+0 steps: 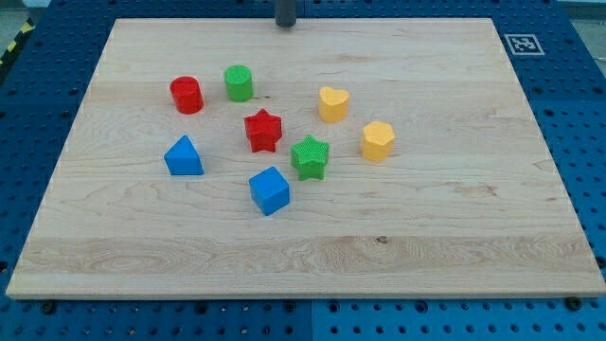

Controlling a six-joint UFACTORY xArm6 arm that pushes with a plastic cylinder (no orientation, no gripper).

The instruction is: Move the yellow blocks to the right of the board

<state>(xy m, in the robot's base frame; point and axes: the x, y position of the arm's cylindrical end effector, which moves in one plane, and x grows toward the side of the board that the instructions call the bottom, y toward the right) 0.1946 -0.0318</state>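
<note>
A yellow heart block (332, 103) lies near the middle of the wooden board (454, 218), just right of centre. A yellow hexagon block (377, 141) lies a little lower and to its right. My tip (285, 25) is at the view's top edge, at the board's far edge, well above both yellow blocks and apart from every block.
A red cylinder (187, 95) and a green cylinder (239, 83) stand at upper left. A red star (263, 131), a green star (310, 157), a blue triangular block (184, 156) and a blue cube (270, 190) lie left of and below the yellow blocks. A marker tag (522, 44) sits off the board's top right corner.
</note>
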